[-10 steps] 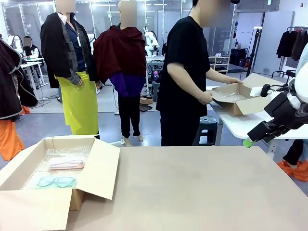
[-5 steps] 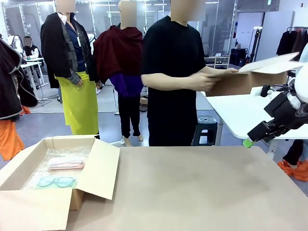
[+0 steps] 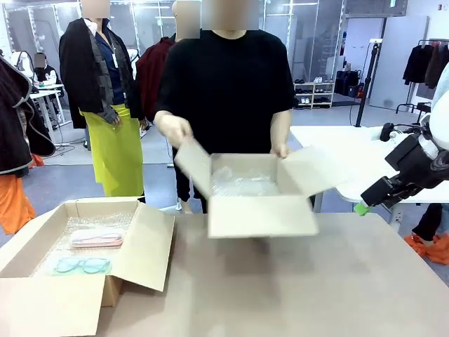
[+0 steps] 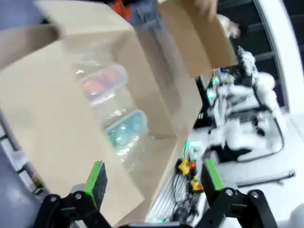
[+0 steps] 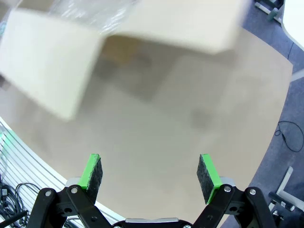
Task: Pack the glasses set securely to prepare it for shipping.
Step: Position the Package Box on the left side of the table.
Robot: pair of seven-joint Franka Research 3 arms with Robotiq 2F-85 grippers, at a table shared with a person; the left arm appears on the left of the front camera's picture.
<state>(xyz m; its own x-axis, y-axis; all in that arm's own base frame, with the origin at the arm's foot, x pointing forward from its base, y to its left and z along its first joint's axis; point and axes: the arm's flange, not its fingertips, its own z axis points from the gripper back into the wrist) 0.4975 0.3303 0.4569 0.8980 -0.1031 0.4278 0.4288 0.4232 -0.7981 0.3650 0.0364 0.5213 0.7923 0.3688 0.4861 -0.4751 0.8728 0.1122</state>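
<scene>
A second open brown cardboard box (image 3: 261, 203), lined with bubble wrap, has just been carried over from the side table by the person in a black shirt (image 3: 224, 91) and is being lowered onto the beige table (image 3: 316, 281); a shipping container is judged to be ready soon. The first open cardboard box (image 3: 70, 281) at the table's left holds the pink-framed glasses case (image 3: 97, 238) and the teal-framed glasses case (image 3: 83, 265). The left gripper (image 4: 154, 183), spread wide and empty, is moving beside the first box. The right gripper (image 5: 149, 173), equally wide and empty, is kept well apart.
</scene>
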